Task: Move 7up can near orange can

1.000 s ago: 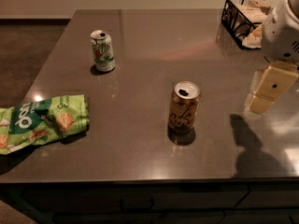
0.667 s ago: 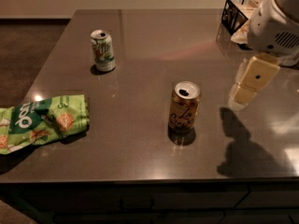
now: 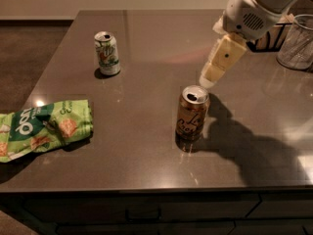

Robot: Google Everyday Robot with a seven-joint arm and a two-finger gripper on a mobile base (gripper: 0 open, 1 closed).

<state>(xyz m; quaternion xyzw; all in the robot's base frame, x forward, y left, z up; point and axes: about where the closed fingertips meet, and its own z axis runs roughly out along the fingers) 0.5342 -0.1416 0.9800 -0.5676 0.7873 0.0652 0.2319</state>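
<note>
The 7up can [image 3: 107,53], white and green with a silver top, stands upright at the far left of the grey table [image 3: 146,146]. The orange can [image 3: 192,114], orange-brown with dark cursive lettering, stands upright near the table's middle front. My gripper [image 3: 209,77] hangs from the white arm at the upper right. Its cream tip is just above and behind the orange can's top, far right of the 7up can. It holds nothing that I can see.
A green snack bag [image 3: 44,129] lies at the table's front left, overhanging the edge. A clear glass [image 3: 297,43] and a dark wire basket [image 3: 274,33] stand at the far right. The arm casts a shadow right of the orange can.
The arm has swung left from the right edge of the view, and the gripper has come over to just behind the orange can. Both cans and the bag have stayed put.
</note>
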